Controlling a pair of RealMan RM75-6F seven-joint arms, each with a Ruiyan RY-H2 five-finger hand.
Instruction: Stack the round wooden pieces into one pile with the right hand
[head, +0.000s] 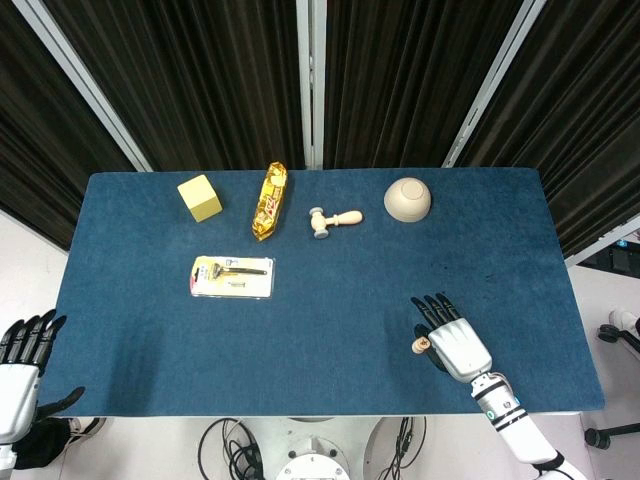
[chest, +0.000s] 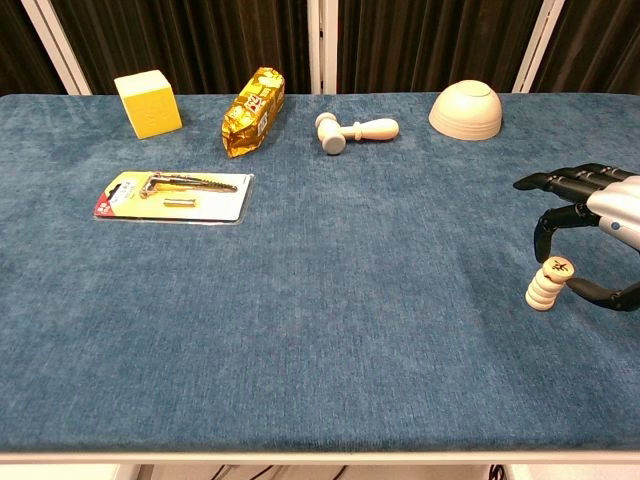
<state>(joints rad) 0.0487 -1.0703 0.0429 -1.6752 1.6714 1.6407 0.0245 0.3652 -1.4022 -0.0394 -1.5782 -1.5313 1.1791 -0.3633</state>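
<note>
Chest view is showing my right hand (chest: 590, 215) pinching the top disc (chest: 557, 267) onto the pile (chest: 545, 287), squaring it. My left hand (head: 20, 372) is hanging released beside the table (head: 330, 320).

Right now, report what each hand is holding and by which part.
The right hand pinches the top round wooden piece by its edge, seated on the pile. The left hand holds nothing.

Right robot hand (chest: 590, 215) palm down, fingers spread; left robot hand (head: 22, 365) open.
</note>
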